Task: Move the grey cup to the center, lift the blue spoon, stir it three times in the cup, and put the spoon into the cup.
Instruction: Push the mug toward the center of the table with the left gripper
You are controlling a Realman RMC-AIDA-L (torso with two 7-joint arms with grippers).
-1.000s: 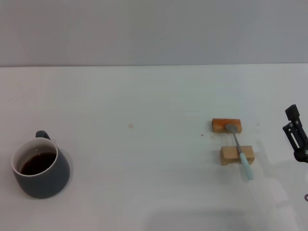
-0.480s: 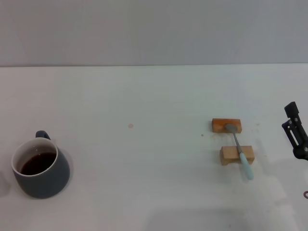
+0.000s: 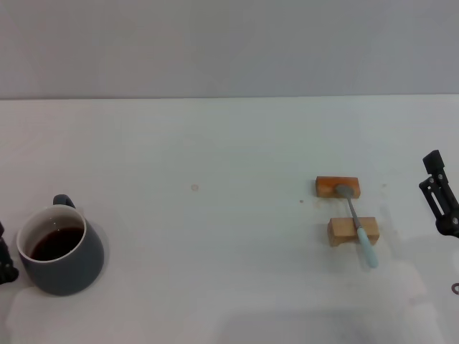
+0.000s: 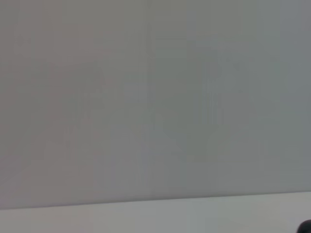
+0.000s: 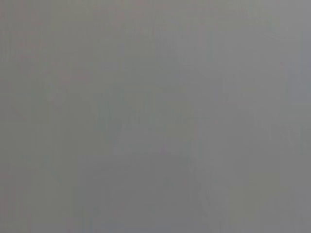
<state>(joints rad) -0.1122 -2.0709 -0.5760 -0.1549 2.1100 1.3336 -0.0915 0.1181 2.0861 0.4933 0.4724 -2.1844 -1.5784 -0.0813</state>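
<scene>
The grey cup (image 3: 61,254) stands at the table's front left, upright, with dark brown liquid inside and its handle pointing away from me. The blue spoon (image 3: 358,226) lies across two wooden blocks at the right, its metal bowl on the far block and its pale blue handle sticking out toward me. My left gripper (image 3: 5,264) just shows as a dark tip at the left edge, right beside the cup. My right gripper (image 3: 441,203) is at the right edge, to the right of the spoon and apart from it. My right wrist view shows only blank wall; the left one also shows a strip of table and a dark tip in the corner.
An orange-brown block (image 3: 337,187) and a paler wooden block (image 3: 352,231) hold up the spoon. The white table (image 3: 215,215) stretches between cup and blocks, with a small speck (image 3: 194,188) near the middle. A grey wall stands behind the far edge.
My left gripper has come into view at the left edge next to the cup. My right gripper has hardly moved. Cup and spoon have not moved.
</scene>
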